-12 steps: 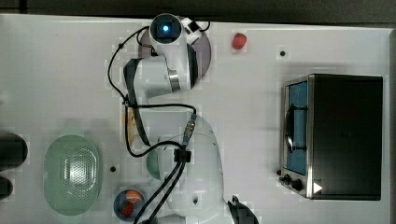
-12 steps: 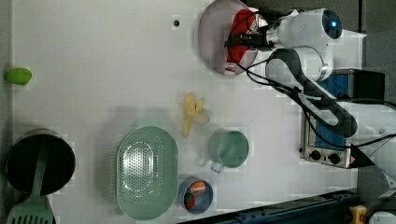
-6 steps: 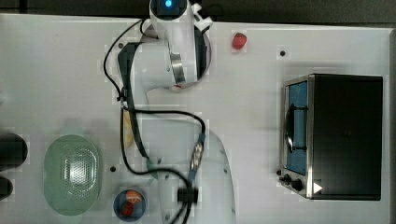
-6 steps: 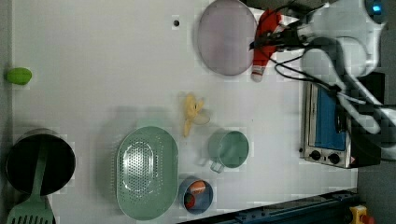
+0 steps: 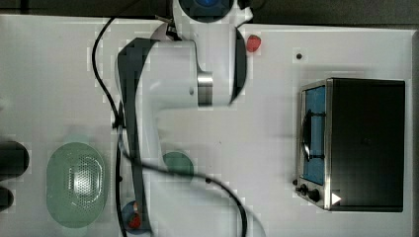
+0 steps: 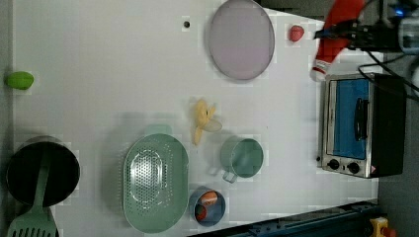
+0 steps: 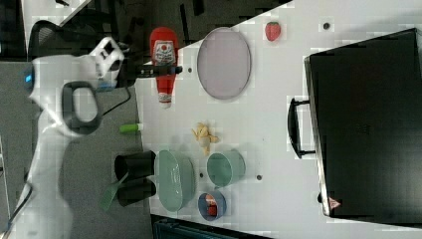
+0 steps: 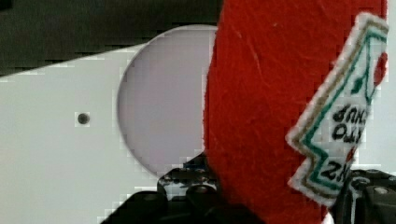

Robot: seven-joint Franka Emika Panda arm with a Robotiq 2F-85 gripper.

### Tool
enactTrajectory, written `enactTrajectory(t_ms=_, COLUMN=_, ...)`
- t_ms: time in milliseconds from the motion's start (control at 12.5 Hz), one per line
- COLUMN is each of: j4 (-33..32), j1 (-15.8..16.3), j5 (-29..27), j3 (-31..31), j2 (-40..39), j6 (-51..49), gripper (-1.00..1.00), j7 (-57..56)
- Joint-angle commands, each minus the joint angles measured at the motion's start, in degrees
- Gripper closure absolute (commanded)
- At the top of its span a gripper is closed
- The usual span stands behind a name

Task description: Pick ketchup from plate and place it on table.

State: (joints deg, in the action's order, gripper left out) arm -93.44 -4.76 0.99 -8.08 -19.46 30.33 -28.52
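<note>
While the plate (image 7: 224, 62) lies bare on the table (image 7: 259, 119), the ketchup (image 7: 163, 59) is held up by the gripper (image 7: 160, 71), cap down

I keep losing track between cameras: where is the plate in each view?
Top view: hidden under the arm.
Left view: plate at top centre.
Right view: plate at top centre.
Wrist view: plate beside the held ketchup.
Shared landmark: the strawberry near the plate.

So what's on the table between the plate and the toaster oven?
In the left view, a small red strawberry sits between the plate and toaster oven.
</note>
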Motion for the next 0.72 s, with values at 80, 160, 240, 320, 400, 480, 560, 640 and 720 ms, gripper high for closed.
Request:
enactTrajectory(t_ms=80, j4=-9.9, j1=-4.0, j5=-0.4, j3=0.8, j2=5.3, j6=0.4, gripper=-0.19, j7=-1.1)
enactTrajectory(t_ms=160, j4=-13.7, j1=-4.3, j5=-0.4, j3=1.2, j2=7.9, j6=0.7, gripper=-0.19, j7=-1.1)
enactTrajectory(t_ms=240, j4=-17.6, j1=-4.4, j5=-0.4, j3=1.5, j2=10.3, j6=1.8, gripper=-0.19, j7=-1.1)
enactTrajectory(t_ms=320, j4=-21.8, j1=-4.4, j5=-0.4, j3=1.7, j2=12.5, j6=3.1, gripper=-0.19, j7=-1.1)
enactTrajectory(t_ms=400, j4=-25.7, j1=-4.4, j5=-0.4, j3=1.9, j2=14.2, j6=4.7, gripper=-0.19, j7=-1.1)
enactTrajectory(t_ms=480, j4=-29.4, j1=-4.4, j5=-0.4, j3=2.0, j2=15.4, j6=6.7, gripper=-0.19, j7=-1.1)
enactTrajectory(t_ms=560, j4=-32.6, j1=-4.4, j5=-0.4, j3=2.0, j2=15.8, j6=8.9, gripper=-0.19, j7=-1.1)
enactTrajectory(t_ms=640, j4=-35.4, j1=-4.4, j5=-0.4, j3=2.1, j2=15.7, j6=10.9, gripper=-0.19, j7=-1.1)
enactTrajectory(t_ms=720, j4=-37.8, j1=-4.4, j5=-0.4, j3=2.3, j2=15.2, j6=13.2, gripper=-0.19, j7=-1.1)
